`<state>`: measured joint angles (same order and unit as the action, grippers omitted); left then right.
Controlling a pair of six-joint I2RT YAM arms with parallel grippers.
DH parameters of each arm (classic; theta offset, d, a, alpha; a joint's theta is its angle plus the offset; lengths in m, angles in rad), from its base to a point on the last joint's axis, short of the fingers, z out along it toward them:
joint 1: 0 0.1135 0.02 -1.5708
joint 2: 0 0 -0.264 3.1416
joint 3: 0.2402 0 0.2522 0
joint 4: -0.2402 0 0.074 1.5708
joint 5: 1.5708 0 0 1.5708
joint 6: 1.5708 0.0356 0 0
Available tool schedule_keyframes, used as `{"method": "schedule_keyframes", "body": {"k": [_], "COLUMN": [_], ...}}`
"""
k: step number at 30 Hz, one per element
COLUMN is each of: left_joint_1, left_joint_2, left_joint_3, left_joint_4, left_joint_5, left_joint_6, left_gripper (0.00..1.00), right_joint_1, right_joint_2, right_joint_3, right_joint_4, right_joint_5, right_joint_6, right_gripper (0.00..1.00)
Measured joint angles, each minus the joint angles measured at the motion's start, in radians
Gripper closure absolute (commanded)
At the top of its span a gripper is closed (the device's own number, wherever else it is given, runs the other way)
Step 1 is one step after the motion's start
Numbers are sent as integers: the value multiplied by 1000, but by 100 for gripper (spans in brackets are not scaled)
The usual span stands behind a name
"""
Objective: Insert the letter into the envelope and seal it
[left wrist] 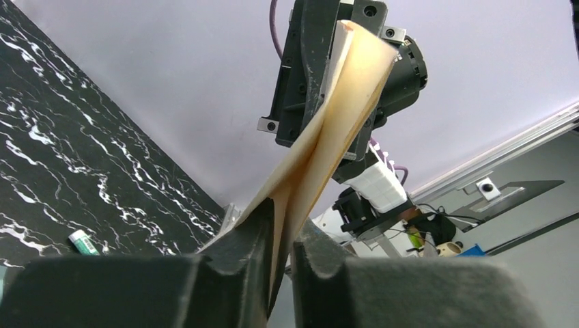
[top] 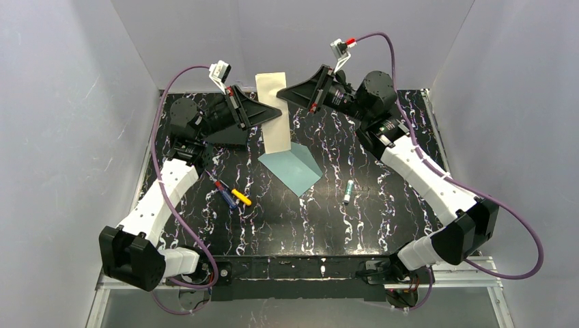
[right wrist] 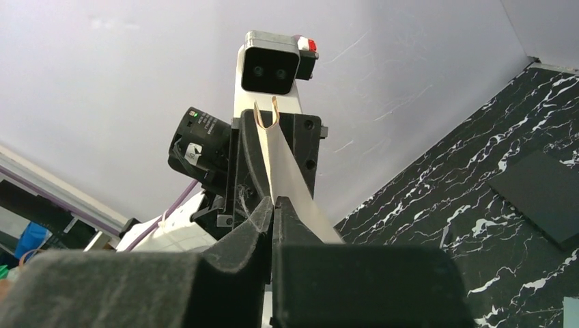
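The letter (top: 273, 113), a cream sheet, is lifted at the back of the table between the two grippers. My left gripper (top: 276, 113) comes in from the left, its jaws shut on the sheet's side edge (left wrist: 281, 239). From there the paper (left wrist: 341, 102) curls up toward the other arm. My right gripper (top: 285, 94) reaches in from the right and is shut on the opposite edge (right wrist: 273, 205) of the letter (right wrist: 290, 178). The teal envelope (top: 292, 171) lies flat at mid-table. The letter's lower end only overlaps its top-left corner in the top view. It is not inside.
A red-blue screwdriver (top: 222, 193) and a yellow one (top: 241, 197) lie left of the envelope. A green-capped marker (top: 348, 193) lies to its right and shows again in the left wrist view (left wrist: 83, 241). Grey walls close in the back and sides.
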<state>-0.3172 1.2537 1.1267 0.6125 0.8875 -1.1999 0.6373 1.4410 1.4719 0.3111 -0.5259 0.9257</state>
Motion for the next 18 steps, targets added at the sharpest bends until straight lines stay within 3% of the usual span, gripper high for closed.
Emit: {"method": "schedule_keyframes", "body": {"k": [11, 18], "left_joint_1": [29, 54], "left_joint_2": [-61, -146], "left_joint_3": [4, 4], "left_joint_4": [-122, -201], "left_joint_5": [-43, -68], "left_joint_6": [94, 205], "left_gripper": [20, 7], "right_joint_1": [0, 0], "right_joint_2": [-12, -19], "right_joint_3": [0, 36], "right_joint_4": [12, 34], "right_joint_5": [63, 14], "right_joint_6": [-2, 28], "right_gripper": [99, 99]}}
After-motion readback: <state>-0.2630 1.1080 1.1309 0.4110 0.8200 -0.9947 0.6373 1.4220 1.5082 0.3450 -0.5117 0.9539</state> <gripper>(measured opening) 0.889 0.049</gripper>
